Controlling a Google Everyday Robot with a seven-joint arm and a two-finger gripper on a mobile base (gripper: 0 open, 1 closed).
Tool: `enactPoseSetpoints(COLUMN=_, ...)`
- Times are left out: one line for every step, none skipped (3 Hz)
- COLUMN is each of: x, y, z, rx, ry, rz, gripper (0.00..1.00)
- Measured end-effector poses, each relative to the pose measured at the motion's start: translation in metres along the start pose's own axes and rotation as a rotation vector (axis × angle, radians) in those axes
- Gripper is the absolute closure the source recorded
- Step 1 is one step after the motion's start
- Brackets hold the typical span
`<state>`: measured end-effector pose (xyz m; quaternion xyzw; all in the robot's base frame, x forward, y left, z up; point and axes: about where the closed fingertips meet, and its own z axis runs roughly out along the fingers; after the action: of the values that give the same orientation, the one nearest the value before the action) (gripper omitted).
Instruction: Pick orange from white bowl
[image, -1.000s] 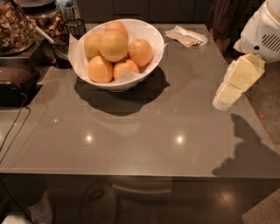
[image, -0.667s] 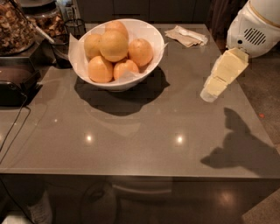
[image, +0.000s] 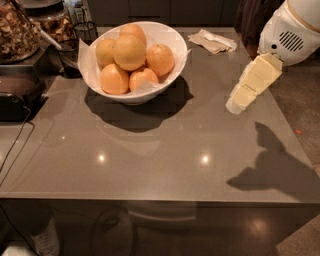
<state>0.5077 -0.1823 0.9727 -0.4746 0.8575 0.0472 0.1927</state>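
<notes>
The white bowl (image: 161, 84) stands at the back left of the grey table, lined with white paper at its rim. It holds several oranges. The largest, paler yellow-orange one (image: 129, 51) lies on top in the middle of the pile, with smaller, deeper-orange fruits around it. My gripper (image: 236, 104), cream-coloured under the white arm housing (image: 290, 35), hangs tilted down and to the left above the right side of the table. It is well to the right of the bowl and holds nothing.
A crumpled napkin (image: 215, 41) lies at the back right of the table. Jars of dried food (image: 17, 32), a wire holder (image: 75, 42) and a dark appliance (image: 17, 97) with a cable crowd the left side. The table's right edge borders the floor (image: 300, 100).
My gripper has moved left from the table's right edge to over the table, toward the bowl. Its shadow has shifted left too. The bowl and fruit have not moved.
</notes>
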Motion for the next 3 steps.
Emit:
enactPoseSetpoints(x=-0.027, y=-0.007, z=0.01, rx=-0.043, ry=-0.077, rz=0.059, gripper=0.0)
enactPoseSetpoints(x=-0.053, y=-0.016, z=0.015, rx=-0.065, ry=-0.106, rz=0.093, gripper=0.0)
enactPoseSetpoints(x=-0.055, y=-0.017, z=0.014, rx=-0.063, ry=-0.11, rz=0.093, gripper=0.0)
